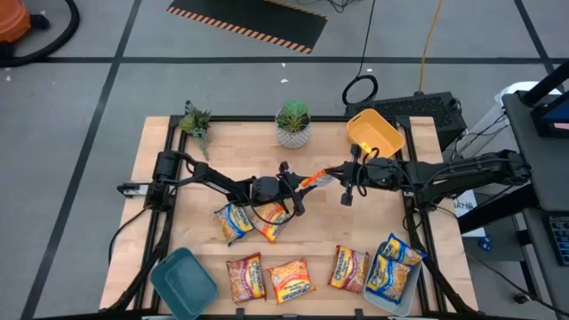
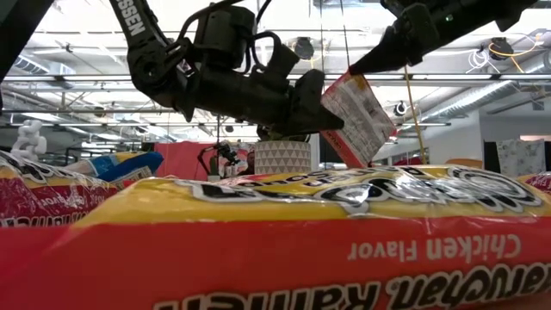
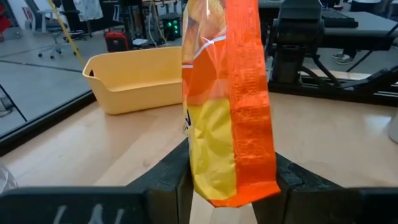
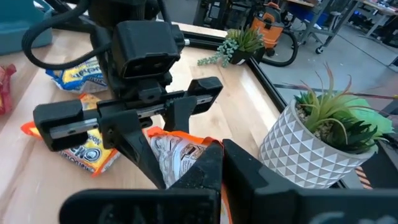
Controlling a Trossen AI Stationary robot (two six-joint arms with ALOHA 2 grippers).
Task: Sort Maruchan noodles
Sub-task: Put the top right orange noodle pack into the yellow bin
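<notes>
An orange-and-yellow noodle packet [image 1: 311, 180] hangs in the air over the table's middle, between my two grippers. My left gripper [image 1: 298, 188] reaches in from the table's left and is shut on it. My right gripper [image 1: 336, 173] comes from the right and meets the packet's other end. Two blue-and-yellow and orange packets [image 1: 252, 220] lie flat below the left gripper. Three more packets [image 1: 291, 278] lie along the near edge. Blue-and-yellow packets [image 1: 396, 265] sit in the pale bin [image 1: 391, 302]. My left gripper [image 3: 233, 180] pinches the packet's lower end [image 3: 230, 168] between its two fingers, coming level from the table's left. The packet stands on edge, lifted clear of the table. My right gripper [image 4: 224, 162] is closed on the packet's orange edge [image 4: 214, 144] at the opposite end, coming from the table's right; in the low view its fingertips [image 2: 357, 65] meet the packet's upper corner [image 2: 349, 82].
A yellow bin [image 1: 373, 133] stands at the far right, a teal bin [image 1: 182, 280] at the near left corner. Two potted plants [image 1: 292, 124] [image 1: 196, 120] stand along the far edge. Bare wood lies between the grippers and the near row of packets.
</notes>
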